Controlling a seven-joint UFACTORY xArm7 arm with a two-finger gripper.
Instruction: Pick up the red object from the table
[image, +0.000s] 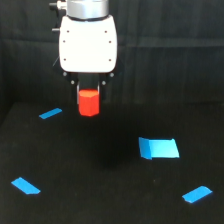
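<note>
As I read it, step: lift under way, I judge; the short bright red-orange hexagonal block (89, 103) hangs clear above the flat matte black table (100, 190).
Jaws: the white-bodied gripper (88, 95) has its dark jaws closed narrow on the block's top.
Next move: I'd keep the squeeze steady and rise straight.
Materials: block smooth, faceted, stubby; table dull, with flat blue tape strips (50, 113) and a larger blue rectangular patch (159, 148).

arm (86, 7) cut by top edge | end effector (88, 90) fingers indistinct
</note>
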